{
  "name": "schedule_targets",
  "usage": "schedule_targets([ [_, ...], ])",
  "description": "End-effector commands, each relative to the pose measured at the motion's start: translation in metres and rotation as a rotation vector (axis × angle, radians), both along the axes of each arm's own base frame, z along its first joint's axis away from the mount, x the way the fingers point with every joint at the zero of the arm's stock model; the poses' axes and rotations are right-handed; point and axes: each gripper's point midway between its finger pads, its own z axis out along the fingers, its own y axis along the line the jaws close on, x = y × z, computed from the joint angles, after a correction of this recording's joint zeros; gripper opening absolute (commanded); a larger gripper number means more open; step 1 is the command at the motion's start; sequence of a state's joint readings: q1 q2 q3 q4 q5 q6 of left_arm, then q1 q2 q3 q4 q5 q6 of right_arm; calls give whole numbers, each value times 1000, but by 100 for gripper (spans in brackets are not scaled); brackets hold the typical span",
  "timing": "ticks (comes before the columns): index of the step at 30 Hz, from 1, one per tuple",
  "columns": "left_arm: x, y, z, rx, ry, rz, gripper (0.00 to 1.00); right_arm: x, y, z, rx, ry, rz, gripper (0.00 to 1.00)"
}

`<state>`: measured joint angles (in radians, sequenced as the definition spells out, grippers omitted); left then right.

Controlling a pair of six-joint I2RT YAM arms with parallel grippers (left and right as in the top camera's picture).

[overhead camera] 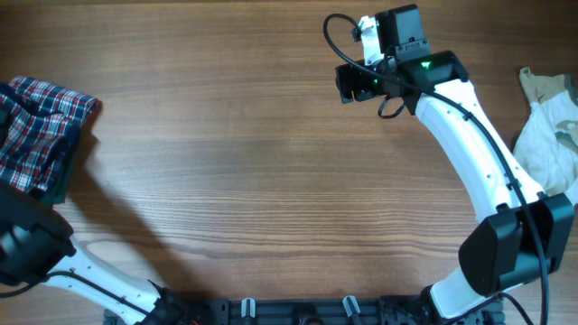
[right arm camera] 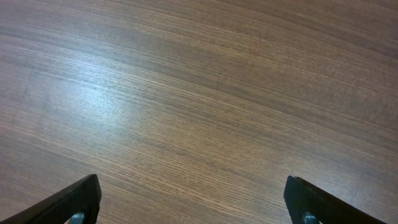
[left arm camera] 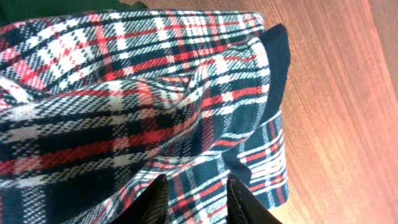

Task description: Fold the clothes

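Lying bunched, plaid shirt (overhead camera: pixel 41 126) — tbl (overhead camera: pixel 271 162) edge

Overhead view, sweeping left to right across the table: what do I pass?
plaid shirt → right claw → white and beige garment

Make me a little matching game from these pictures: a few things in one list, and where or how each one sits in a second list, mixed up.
Things:
1. plaid shirt
2. white and beige cloth
3. right gripper
4. left gripper

Places or states:
A. lying at the far right edge of the table
B. wide open above bare table
C. bunched up at the left edge of the table
D. held above plaid fabric

Pairs: 1-C, 2-A, 3-B, 4-D
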<state>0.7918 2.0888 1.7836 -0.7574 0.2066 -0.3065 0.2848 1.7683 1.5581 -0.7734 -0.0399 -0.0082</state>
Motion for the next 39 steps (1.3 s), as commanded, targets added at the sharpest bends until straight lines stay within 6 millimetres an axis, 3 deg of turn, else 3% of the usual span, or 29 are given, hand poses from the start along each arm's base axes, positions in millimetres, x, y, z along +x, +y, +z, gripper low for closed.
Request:
schedule_targets([
  [1,-18,29,12,182,113,58,32,2,-5,-24,-26,48,-21,95],
  [7,-27,47,-23,229,222,39,38,8,-3,-42,-32,73,-24,95],
  [12,-49,59,-61,172,295,70,56,10,-11,-42,-27,71,-44,97],
  [13,-48,63,-58,186,284,72,56,12,-18,-42,-27,71,-59,97],
  [15,-32,64,-21,244,225,53,45,15,-29,-42,-24,72,-86,98],
  [16,-22,62,-1,268,182,41,45,17,-35,-41,-15,72,-117,99],
  [18,17,39,75,335,5,-19,77,23,-61,-40,3,71,-196,100],
  [19,34,20,107,346,-78,-48,86,25,-77,-41,4,71,-230,100],
  [21,63,-25,153,350,-216,-143,94,28,-110,-41,4,71,-298,100],
  [22,81,-61,176,348,-291,-229,100,29,-132,-41,2,70,-338,100],
  [24,111,-122,195,360,-360,-350,100,27,-175,-41,-4,69,-415,100],
  [26,129,-168,191,336,-366,-440,100,23,-209,-40,-2,68,-488,100],
  [28,135,-203,185,308,-350,-505,100,20,-230,-41,0,69,-533,100],
  [31,140,-240,181,285,-342,-573,100,18,-236,-41,1,69,-547,100],
  [33,143,-253,181,281,-346,-597,100,18,-236,-40,1,68,-547,100],
  [39,143,-253,181,281,-346,-598,100,18,-236,-41,0,69,-547,100],
])
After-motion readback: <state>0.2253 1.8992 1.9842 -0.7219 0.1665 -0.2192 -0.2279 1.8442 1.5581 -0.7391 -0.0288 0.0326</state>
